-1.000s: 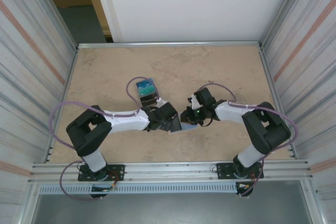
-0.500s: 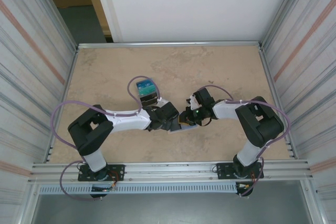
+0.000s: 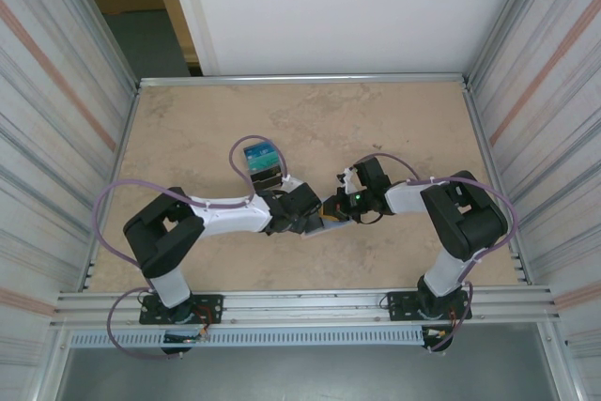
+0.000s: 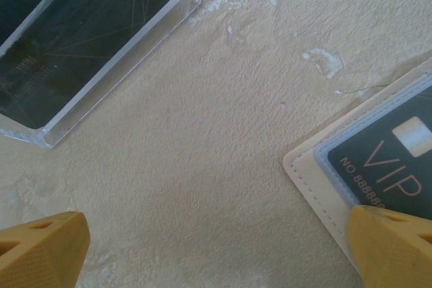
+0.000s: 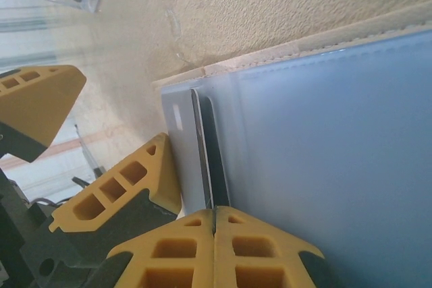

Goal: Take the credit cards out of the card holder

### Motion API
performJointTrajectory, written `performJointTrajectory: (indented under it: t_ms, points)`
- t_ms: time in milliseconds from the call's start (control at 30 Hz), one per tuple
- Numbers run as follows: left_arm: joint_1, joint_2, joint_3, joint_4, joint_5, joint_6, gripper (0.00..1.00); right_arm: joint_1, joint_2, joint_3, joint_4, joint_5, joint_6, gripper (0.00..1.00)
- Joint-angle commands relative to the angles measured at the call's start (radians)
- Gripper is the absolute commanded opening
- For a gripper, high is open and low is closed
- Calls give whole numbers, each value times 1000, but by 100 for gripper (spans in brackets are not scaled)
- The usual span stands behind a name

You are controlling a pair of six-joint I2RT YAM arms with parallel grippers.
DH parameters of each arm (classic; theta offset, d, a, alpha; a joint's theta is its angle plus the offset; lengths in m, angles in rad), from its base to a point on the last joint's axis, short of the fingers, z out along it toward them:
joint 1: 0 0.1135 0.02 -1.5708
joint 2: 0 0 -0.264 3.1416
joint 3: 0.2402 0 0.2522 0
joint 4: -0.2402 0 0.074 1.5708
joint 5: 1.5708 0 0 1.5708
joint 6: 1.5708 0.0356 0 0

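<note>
Centrally, open card holder (image 3: 331, 220) lies flat on surface (image 3: 188, 119) btwn both arms. R jaws pressed together, pinching dark card (image 5: 217, 160) at holder's pocket. L jaws spread wide, one fingertip (image 4: 395, 247) over holder's corner.

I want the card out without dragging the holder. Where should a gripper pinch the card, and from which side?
I'd pinch the card's edge where it pokes out of the holder's pale blue lining, coming in from that open end. The rest sits inside the holder, so only that edge is free; the right gripper is shut there.
</note>
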Motion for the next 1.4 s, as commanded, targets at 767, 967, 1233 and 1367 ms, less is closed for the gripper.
performJointTrajectory:
  t_ms: [767, 967, 1233, 1367]
  points:
    - [-9, 31, 33, -70, -52, 0, 99, -66, -20, -1, -84, 31, -71, 0]
    - [-9, 32, 43, -71, -56, 10, 99, -77, -31, 0, -122, 54, -99, 0]
    - [-7, 38, 43, -64, -74, 26, 99, -84, -59, 23, -190, 92, -145, 0]
    - [-1, 46, 48, -50, -89, 56, 99, -83, -66, 33, -216, 113, -158, 0]
